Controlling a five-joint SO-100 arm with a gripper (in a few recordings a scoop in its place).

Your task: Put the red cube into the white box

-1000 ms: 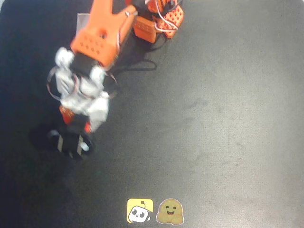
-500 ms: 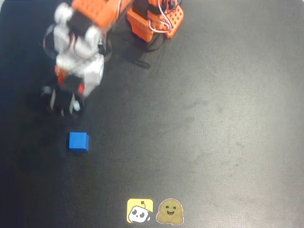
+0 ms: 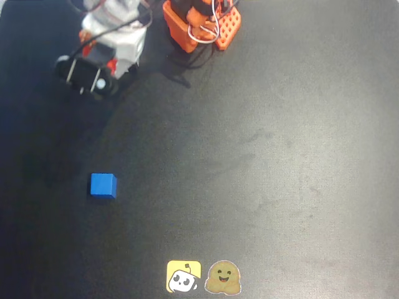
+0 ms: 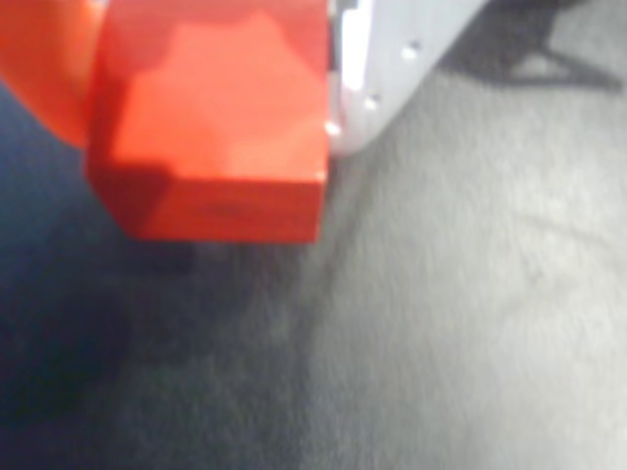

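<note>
Orange perforated base (image 3: 202,25) with looped red-and-white cables (image 3: 209,18), white wrist housing (image 3: 118,31), and black end effector (image 3: 84,75) bearing a pale round screw head.

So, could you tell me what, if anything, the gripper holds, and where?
The red cube, above the table at the top left: a blurred red block sits against a white part, and the gripper is shut on it.

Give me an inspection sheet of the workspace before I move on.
Surface: dark table, faintly scuffed.
Job's things: red cube sits between the fingers in the wrist view, off the table.
Clutter: blue cube lying alone at the left; two stickers at the bottom edge.
Grippers: gripper at the top left, shut on the red cube.
Cables: wires looped at the orange arm base.
Surroundings: nothing seen.
</note>
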